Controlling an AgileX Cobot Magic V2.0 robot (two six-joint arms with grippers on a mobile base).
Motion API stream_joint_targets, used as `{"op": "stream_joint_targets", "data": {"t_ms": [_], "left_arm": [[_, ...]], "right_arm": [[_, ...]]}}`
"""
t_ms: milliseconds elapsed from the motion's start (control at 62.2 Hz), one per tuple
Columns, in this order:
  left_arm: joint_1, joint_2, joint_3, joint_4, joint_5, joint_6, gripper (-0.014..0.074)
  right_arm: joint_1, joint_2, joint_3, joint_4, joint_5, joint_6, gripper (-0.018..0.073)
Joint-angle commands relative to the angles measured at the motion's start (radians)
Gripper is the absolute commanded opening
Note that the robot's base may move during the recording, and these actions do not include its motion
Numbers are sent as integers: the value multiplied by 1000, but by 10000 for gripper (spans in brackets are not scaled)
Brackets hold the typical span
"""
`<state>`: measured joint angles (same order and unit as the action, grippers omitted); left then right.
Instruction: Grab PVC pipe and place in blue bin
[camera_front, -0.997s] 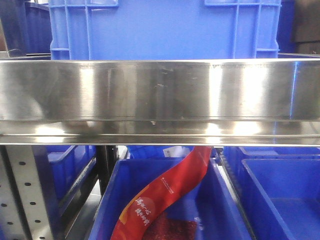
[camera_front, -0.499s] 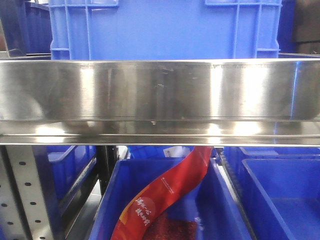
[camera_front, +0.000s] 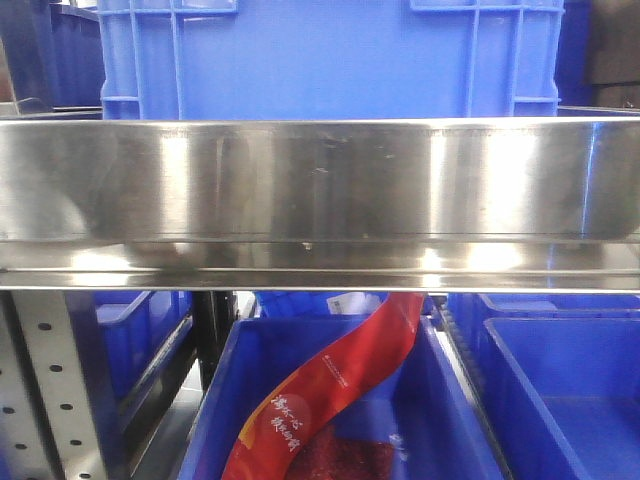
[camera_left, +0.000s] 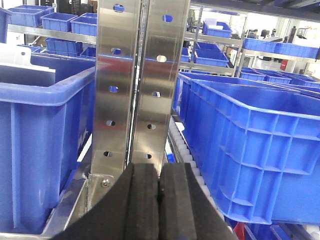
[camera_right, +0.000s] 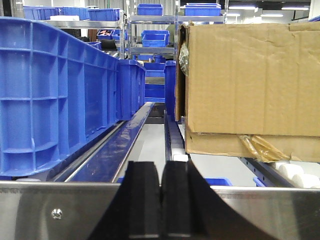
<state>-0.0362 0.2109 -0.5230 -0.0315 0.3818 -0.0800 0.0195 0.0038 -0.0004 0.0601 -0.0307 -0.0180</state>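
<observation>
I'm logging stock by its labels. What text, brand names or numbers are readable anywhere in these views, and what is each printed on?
Red package in the lower blue bin, front view: white Chinese characters and a small logo run along it, too small and blurred to read.
Cardboard box, right wrist view: no print visible.
Blue bins and the steel upright, left wrist view: no text visible.
</observation>
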Motion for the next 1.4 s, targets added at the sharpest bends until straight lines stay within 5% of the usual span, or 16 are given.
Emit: {"op": "stream_joint_targets", "data": {"t_ms": [0, 209, 499, 740, 1383], "left_arm": [[3, -4, 1, -1, -11, -3, -111], [3, -4, 25, 1, -50, -3, -111], [-8, -125, 307, 46, -336, -3, -111], [-47, -211, 521, 38, -375, -3, -111], [-75, -211, 523, 83, -375, 53, -111]], "right_arm": [[1, -4, 0, -10, -29, 0, -168], [1, -4, 0, -10, -29, 0, -168], [1, -4, 0, -10, -29, 0, -168], [1, -4, 0, -10, -29, 0, -168], [1, -4, 0, -10, -29, 0, -168]]}}
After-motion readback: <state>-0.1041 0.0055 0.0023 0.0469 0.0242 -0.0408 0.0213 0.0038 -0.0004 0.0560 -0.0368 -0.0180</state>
